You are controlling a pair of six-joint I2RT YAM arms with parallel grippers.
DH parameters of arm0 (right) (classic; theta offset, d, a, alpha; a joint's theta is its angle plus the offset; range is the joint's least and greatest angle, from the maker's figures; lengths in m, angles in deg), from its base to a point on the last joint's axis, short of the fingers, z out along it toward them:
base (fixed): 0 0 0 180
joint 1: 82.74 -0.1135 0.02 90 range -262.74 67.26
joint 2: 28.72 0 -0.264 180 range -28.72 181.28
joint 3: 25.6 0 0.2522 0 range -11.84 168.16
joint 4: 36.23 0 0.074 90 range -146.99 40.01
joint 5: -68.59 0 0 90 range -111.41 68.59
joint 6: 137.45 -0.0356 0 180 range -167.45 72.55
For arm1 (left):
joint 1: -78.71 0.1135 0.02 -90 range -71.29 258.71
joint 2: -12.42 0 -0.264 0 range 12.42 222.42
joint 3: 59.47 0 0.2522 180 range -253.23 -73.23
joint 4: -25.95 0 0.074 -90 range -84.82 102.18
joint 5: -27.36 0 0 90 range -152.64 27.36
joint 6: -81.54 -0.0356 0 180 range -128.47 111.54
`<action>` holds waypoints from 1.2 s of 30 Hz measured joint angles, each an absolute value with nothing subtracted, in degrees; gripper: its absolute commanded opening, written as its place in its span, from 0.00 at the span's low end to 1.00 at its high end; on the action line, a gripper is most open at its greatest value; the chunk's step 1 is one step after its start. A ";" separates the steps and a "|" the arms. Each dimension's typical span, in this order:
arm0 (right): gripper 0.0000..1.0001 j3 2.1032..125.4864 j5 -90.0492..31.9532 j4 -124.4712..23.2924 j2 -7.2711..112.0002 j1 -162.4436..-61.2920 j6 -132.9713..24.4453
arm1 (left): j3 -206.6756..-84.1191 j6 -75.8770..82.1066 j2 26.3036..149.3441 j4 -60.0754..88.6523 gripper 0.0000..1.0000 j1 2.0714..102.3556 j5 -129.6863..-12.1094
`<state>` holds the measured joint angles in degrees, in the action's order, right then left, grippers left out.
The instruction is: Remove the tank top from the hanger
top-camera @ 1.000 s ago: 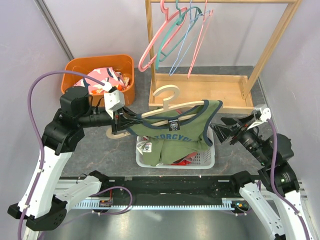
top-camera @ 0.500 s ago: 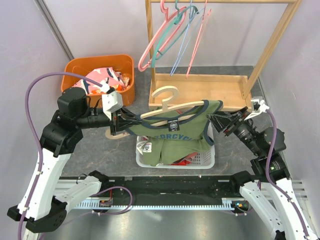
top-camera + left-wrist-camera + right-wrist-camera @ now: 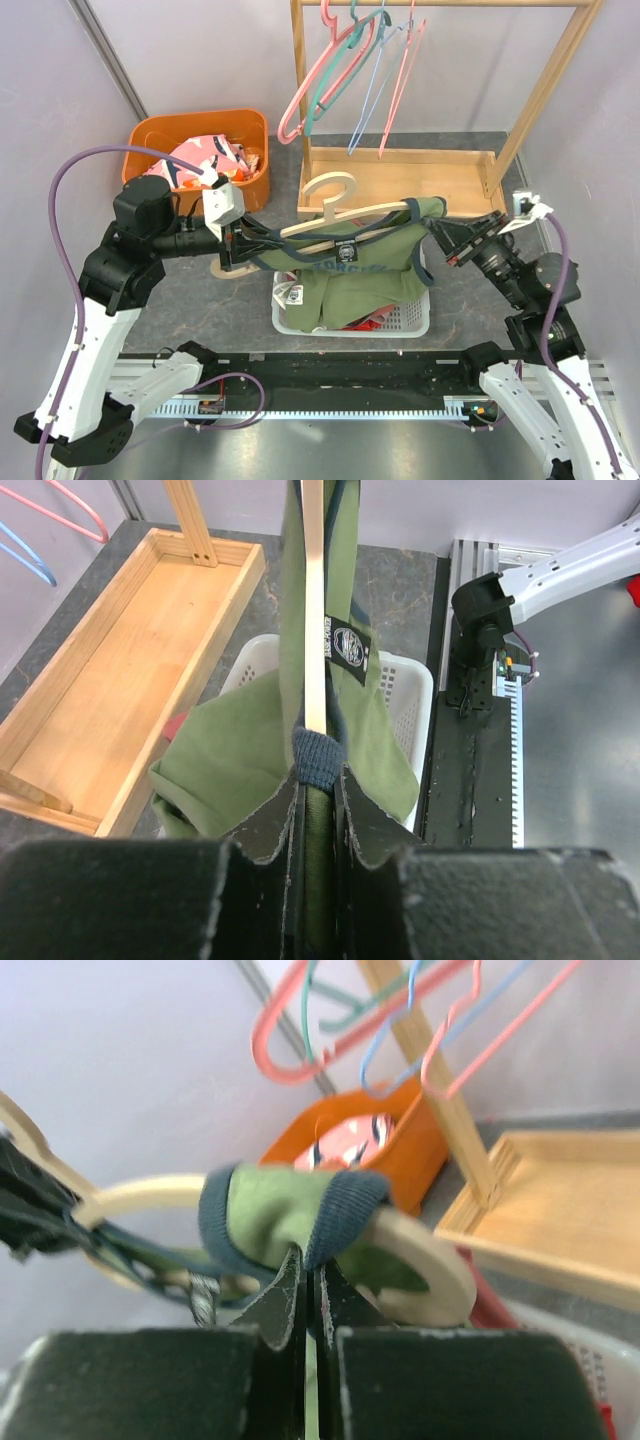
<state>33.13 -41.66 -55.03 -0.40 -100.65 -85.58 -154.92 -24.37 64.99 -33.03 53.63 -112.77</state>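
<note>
1. The wooden hanger is held level in the air between the two hands. The green tank top is draped on it, and its lower part hangs down to the white basket.
2. The hanger's hook sits just in front of the front board of the wooden rack, so there is little room behind it. The orange bin stands just behind the left arm. Bare grey surface lies open to the left of the basket, and walls close in on both sides.
3. The left hand has its jaws narrow and clamped on the hanger's left end. The strap's navy trim is caught there too.
4. The right hand has its jaws pressed together, pinching the navy-edged strap at the hanger's right end.
5. A second ago the right hand stood apart from the hanger, to its right, with its jaws wide. It has since moved in and closed on the strap. The left hand's grip is unchanged, and the pink, teal and blue hangers have swung slightly on the rack.
6. A black neck label with an oval emblem shows, but its writing is too small to read. The blue chest print read "ORCYC" earlier. It is now bunched but can still be partly read.
</note>
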 measured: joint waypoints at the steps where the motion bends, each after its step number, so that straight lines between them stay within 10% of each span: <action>1: 0.00 34.77 -40.13 -55.67 -0.29 -100.67 -85.56 | -154.92 -24.39 64.89 -33.03 0.02 53.65 -112.74; 19: 0.00 45.66 -5.77 -65.13 7.47 -101.24 -80.14 | -154.81 -26.11 63.29 -33.18 0.02 53.89 -112.57; 36: 0.03 40.52 -8.43 -69.00 14.70 -101.20 -74.50 | -156.32 -27.05 63.53 -34.56 0.02 53.92 -114.21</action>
<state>40.52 -8.43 -69.00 14.70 -101.20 -74.50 -156.32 -27.05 63.53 -34.56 53.92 -114.21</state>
